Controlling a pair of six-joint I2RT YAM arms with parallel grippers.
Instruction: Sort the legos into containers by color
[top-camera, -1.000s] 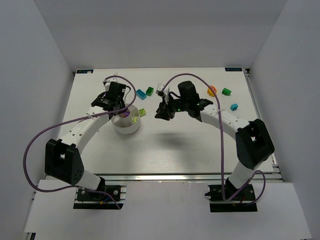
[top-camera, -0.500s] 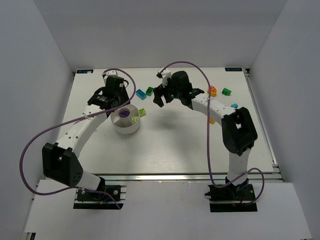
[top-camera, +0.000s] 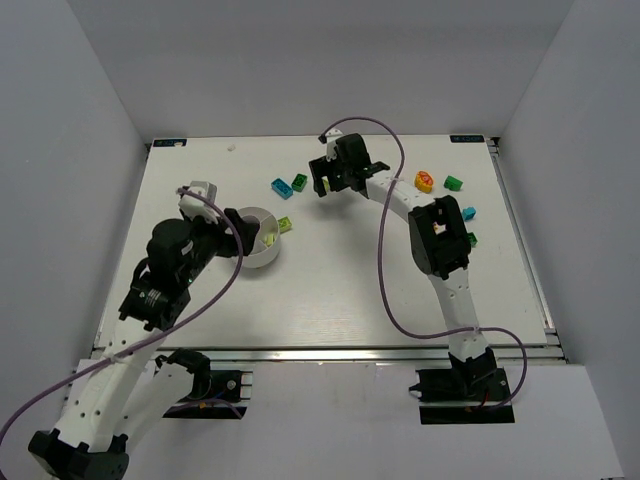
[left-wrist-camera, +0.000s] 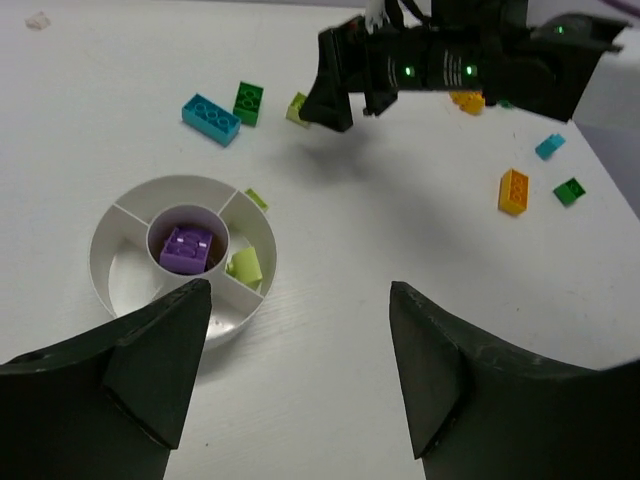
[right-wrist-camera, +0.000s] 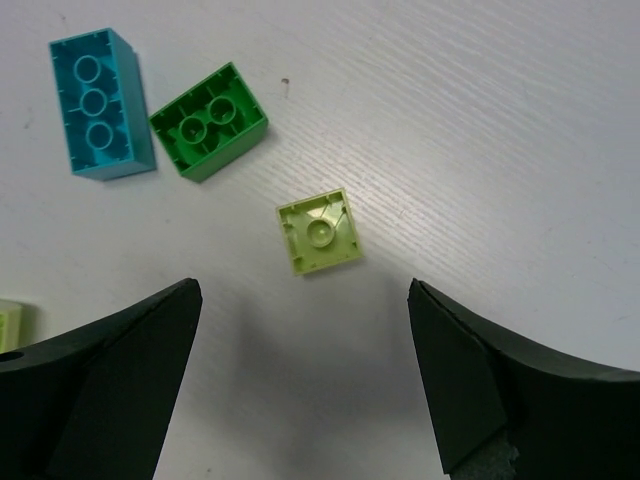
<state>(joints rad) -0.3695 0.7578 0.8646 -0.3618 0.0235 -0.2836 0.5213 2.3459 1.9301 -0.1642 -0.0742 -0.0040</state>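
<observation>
My right gripper (right-wrist-camera: 303, 298) hangs over the far middle of the worktop (top-camera: 350, 290), jaws spread wide and grasping nothing. Beneath it, between my two fingers and clear of both, a square lime brick (right-wrist-camera: 319, 232) lies hollow side up. Towards the left edge from it are a green brick (right-wrist-camera: 209, 134) and, beside that, a long cyan brick (right-wrist-camera: 100, 102). My left gripper (left-wrist-camera: 300, 300) is likewise released and empty, raised above the left half of the worktop. Below it stands the bowl (left-wrist-camera: 100, 262). A purple brick (left-wrist-camera: 187, 249) sits in its round middle cell, and a second lime brick (left-wrist-camera: 244, 266) in the wedge facing the right edge. A third lime brick (left-wrist-camera: 257, 199) lies just outside the rim. Near the right edge, an orange brick (left-wrist-camera: 513, 191), a small green brick (left-wrist-camera: 570, 191) and a small cyan brick (left-wrist-camera: 549, 146) lie loose, well apart from the bowl
</observation>
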